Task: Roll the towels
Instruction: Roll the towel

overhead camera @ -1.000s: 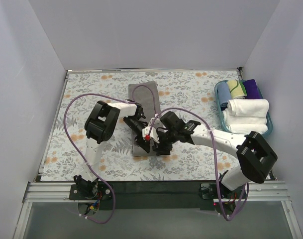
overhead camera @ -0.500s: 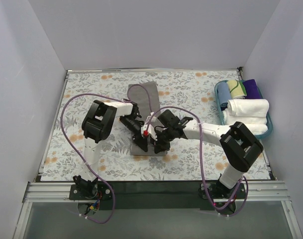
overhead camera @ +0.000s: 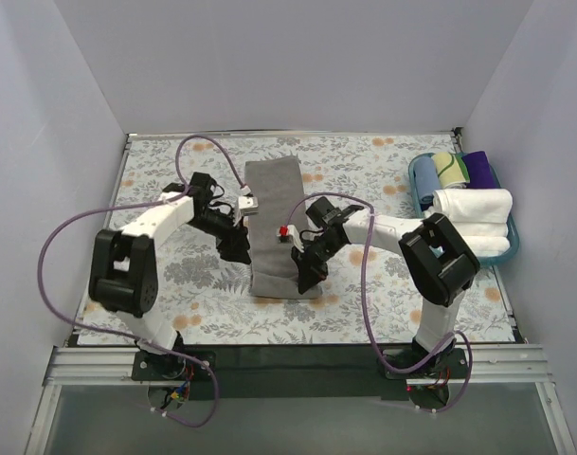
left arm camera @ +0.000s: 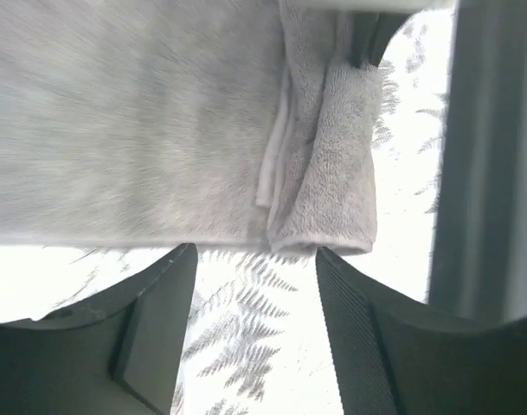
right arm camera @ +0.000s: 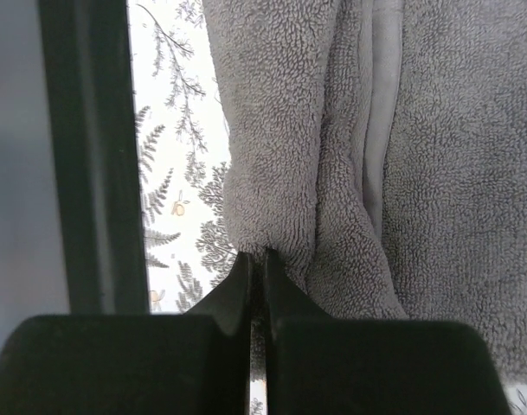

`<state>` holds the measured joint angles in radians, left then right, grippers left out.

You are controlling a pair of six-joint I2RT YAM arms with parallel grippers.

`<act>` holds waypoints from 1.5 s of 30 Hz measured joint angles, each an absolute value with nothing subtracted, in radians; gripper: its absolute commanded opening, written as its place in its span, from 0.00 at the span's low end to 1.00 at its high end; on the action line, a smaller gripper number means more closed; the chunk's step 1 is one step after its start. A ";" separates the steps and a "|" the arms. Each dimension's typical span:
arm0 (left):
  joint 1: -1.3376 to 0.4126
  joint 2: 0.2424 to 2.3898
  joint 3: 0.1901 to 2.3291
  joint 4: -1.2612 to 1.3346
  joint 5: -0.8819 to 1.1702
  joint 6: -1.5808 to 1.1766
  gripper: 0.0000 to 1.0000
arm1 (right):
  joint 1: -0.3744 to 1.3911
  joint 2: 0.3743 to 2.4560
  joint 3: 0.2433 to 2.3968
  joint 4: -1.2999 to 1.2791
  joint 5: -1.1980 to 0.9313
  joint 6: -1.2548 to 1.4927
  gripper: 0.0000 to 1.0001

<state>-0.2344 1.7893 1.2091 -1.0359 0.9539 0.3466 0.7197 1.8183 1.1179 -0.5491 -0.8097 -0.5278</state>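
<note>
A long grey-brown towel (overhead camera: pixel 274 204) lies flat on the floral table covering, with its near end turned up into a small fold (left arm camera: pixel 328 173). My right gripper (overhead camera: pixel 302 275) sits at the near right edge of the towel. In the right wrist view its jaws (right arm camera: pixel 256 259) are shut, pinching the lower rim of that fold (right arm camera: pixel 272 173). My left gripper (overhead camera: pixel 242 252) hangs just left of the towel, apart from it. Its jaws (left arm camera: pixel 254 255) are open over the bare covering with nothing between them. The towel's edge (left arm camera: pixel 116 130) lies just beyond the fingertips.
A teal basket (overhead camera: pixel 413 175) stands at the right edge of the table and holds rolled towels: white ones (overhead camera: pixel 473 204) plus blue, yellow-green and purple rolls. Purple cables loop over both arms. Grey walls close in the table on three sides.
My left gripper has let go of the towel's near end, opened, and swung out to the left of it. The right gripper has shut on the fold at the near right edge.
</note>
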 measured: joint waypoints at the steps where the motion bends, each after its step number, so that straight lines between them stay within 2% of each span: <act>1: -0.234 1.700 1.168 -0.982 0.925 0.335 0.56 | 0.713 1.839 1.135 -0.570 -0.828 -0.521 0.01; 5: -0.289 1.427 1.032 -0.838 0.817 0.308 0.57 | 0.689 1.922 1.192 -0.632 -0.908 -0.495 0.01; 7: -0.366 1.315 0.950 -0.757 0.743 0.300 0.62 | 0.676 1.960 1.220 -0.664 -0.946 -0.482 0.01; 10: -0.524 1.187 0.814 -0.640 0.613 0.295 0.62 | 0.661 2.007 1.259 -0.705 -0.992 -0.469 0.01; 14: -0.744 1.156 0.697 -0.520 0.442 0.300 0.62 | 0.647 2.059 1.301 -0.748 -1.045 -0.451 0.01; 20: -0.886 1.228 0.640 -0.366 0.263 0.345 0.61 | 0.628 2.103 1.329 -0.786 -1.100 -0.439 0.01; 23: -0.907 1.307 0.630 -0.302 0.192 0.369 0.45 | 0.623 2.122 1.344 -0.804 -1.118 -0.436 0.01; 24: -0.910 1.333 0.628 -0.287 0.174 0.375 0.30 | 0.622 2.129 1.348 -0.810 -1.126 -0.434 0.01; 26: -0.913 1.372 0.628 -0.271 0.151 0.374 0.14 | 0.620 2.142 1.354 -0.815 -1.135 -0.428 0.01; 28: -0.915 1.380 0.634 -0.278 0.145 0.371 0.01 | 0.614 2.147 1.354 -0.817 -1.139 -0.421 0.01; 29: -0.913 1.380 0.638 -0.288 0.150 0.364 0.00 | 0.610 2.146 1.355 -0.817 -1.139 -0.420 0.03; 30: -0.905 1.381 0.644 -0.302 0.167 0.362 0.00 | 0.606 2.146 1.359 -0.819 -1.137 -0.416 0.12; 31: -0.895 1.384 0.653 -0.317 0.189 0.361 0.00 | 0.601 2.146 1.363 -0.822 -1.134 -0.409 0.17; 35: -0.835 1.436 0.725 -0.421 0.329 0.373 0.00 | 0.564 2.109 1.365 -0.825 -1.090 -0.378 0.32; 36: -0.817 1.457 0.749 -0.454 0.366 0.383 0.00 | 0.544 2.085 1.364 -0.820 -1.057 -0.371 0.41; 37: -0.803 1.477 0.769 -0.480 0.395 0.392 0.00 | 0.517 2.055 1.361 -0.812 -1.024 -0.360 0.47; 41: -0.732 1.616 0.913 -0.651 0.543 0.458 0.00 | 0.405 1.855 1.307 -0.725 -0.872 -0.362 0.50; 45: -0.631 1.787 1.069 -0.841 0.712 0.517 0.02 | 0.385 1.609 1.200 -0.628 -0.735 -0.391 0.53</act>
<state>-0.6308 1.7866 1.0695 -0.8410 0.7124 0.5171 0.3847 1.6093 1.1999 -0.6281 -0.7345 -0.3912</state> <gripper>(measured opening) 0.151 0.523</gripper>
